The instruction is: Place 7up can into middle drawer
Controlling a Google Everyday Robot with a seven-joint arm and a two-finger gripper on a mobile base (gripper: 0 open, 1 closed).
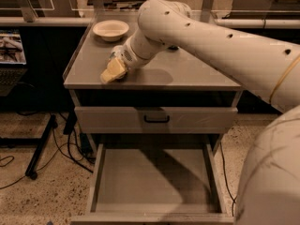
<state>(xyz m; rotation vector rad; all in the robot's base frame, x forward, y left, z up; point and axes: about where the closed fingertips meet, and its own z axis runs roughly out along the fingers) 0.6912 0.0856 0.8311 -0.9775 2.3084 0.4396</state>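
My gripper [112, 71] is low over the front left part of the grey cabinet top [192, 74], at the end of my cream arm, which reaches in from the right. The 7up can partly shows at my gripper. The middle drawer [150, 182] is pulled out wide below the cabinet. Its flat grey floor is bare.
A white bowl [110, 30] sits at the back left of the cabinet top. A shut drawer front with a black handle [156, 119] is above the open drawer. A laptop [9, 55] is at the left. Cables and a black stand leg [40, 149] lie on the floor at the left.
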